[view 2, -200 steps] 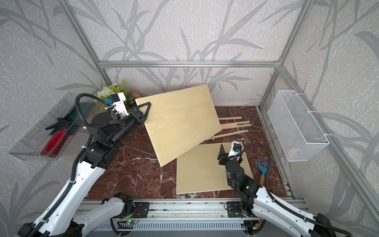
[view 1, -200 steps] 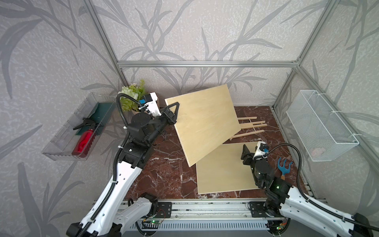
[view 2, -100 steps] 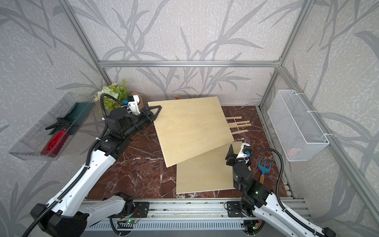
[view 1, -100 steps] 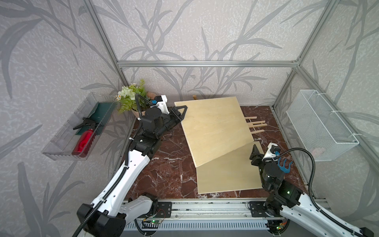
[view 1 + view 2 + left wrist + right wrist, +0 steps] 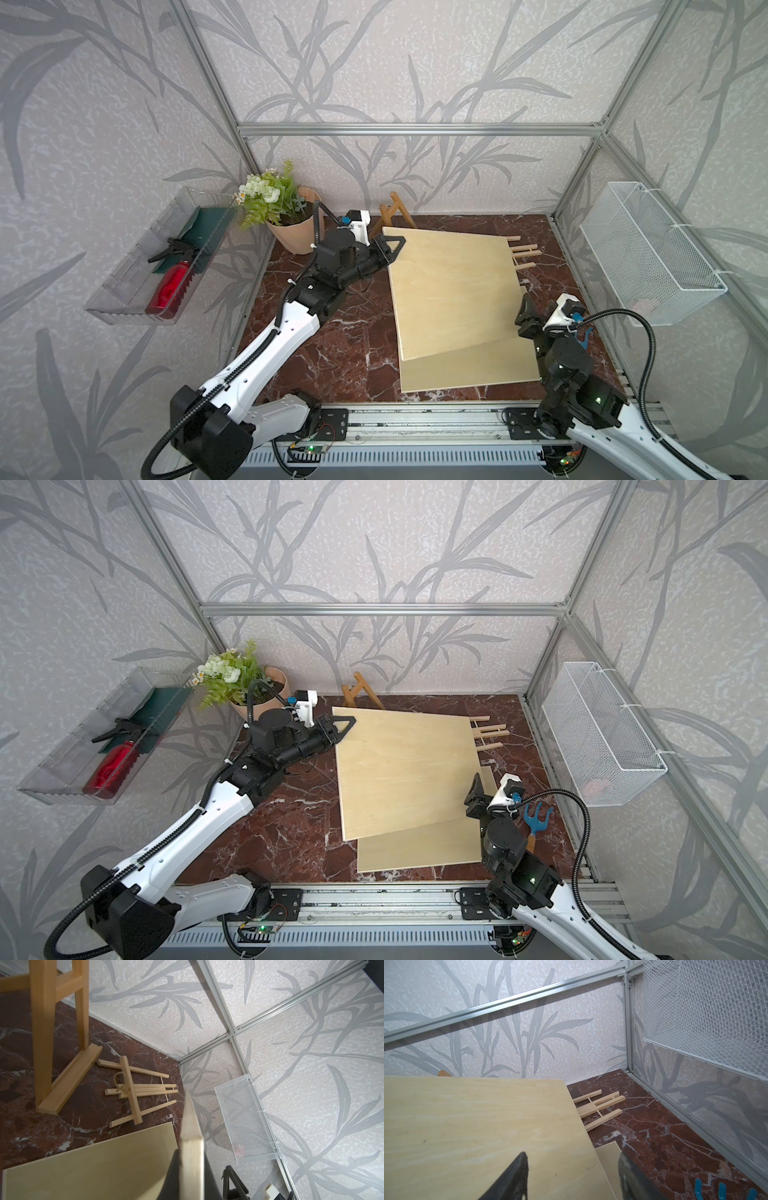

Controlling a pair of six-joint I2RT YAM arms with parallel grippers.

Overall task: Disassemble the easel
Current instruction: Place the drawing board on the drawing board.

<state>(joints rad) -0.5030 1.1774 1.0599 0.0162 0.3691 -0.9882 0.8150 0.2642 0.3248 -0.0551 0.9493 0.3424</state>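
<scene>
Centre frame in both top views, the board [image 5: 453, 291] has swung down from its steep tilt and is still held high over the second board [image 5: 469, 372]; left tool [image 5: 390, 249] clamps its upper-left corner. Right tool [image 5: 526, 314], jaws wide, empty, has backed off lower right. Easel [image 5: 392, 212] stands exposed upper centre, likely next.

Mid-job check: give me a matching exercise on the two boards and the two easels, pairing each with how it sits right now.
Things:
1. upper board
2. lower board
3. small easel
4. large easel

States:
A. stands upright at the back
B. lies flat on the table, partly under another board
C. pinched at a corner by the left gripper
D. folded, lying flat on the table

Pairs: 1-C, 2-B, 3-D, 4-A.
</scene>
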